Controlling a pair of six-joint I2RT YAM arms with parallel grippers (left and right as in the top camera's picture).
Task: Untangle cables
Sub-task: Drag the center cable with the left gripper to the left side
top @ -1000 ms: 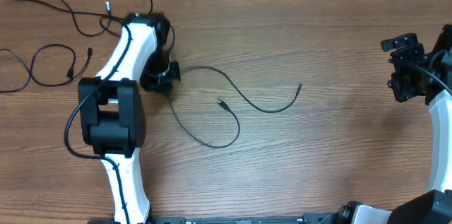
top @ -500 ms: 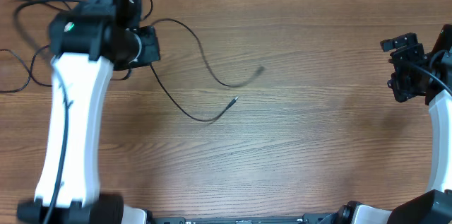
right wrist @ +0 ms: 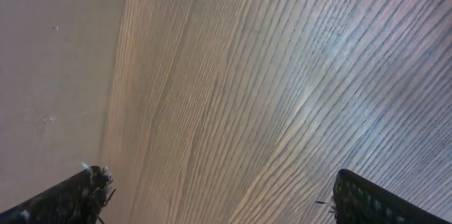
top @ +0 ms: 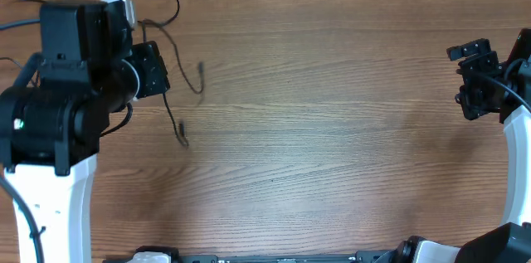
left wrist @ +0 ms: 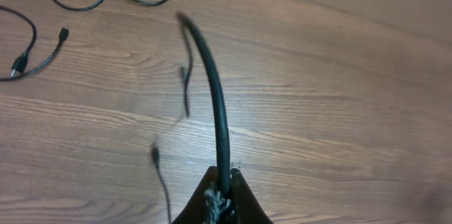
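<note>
Both arms same build: white moulded link shells, black boxy joint housings. Left arm [top: 46, 201] has a small green LED [top: 18, 124] on the black housing and a thin black harness wire [top: 25, 220] along the white link. Right arm [top: 519, 163] has a black wire [top: 506, 90] off the wrist. Left gripper [left wrist: 221, 194] black, tips scuffed whitish; right gripper [right wrist: 224, 199] fingers [right wrist: 70, 199] black, edges frayed

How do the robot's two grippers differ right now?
The black left gripper is shut on a thin black cable; the black right gripper is wide open and empty. The left gripper sits near the other loose black cables; the right gripper hangs over the bare wooden table, far from them. Both are two-finger grippers on white arms.
</note>
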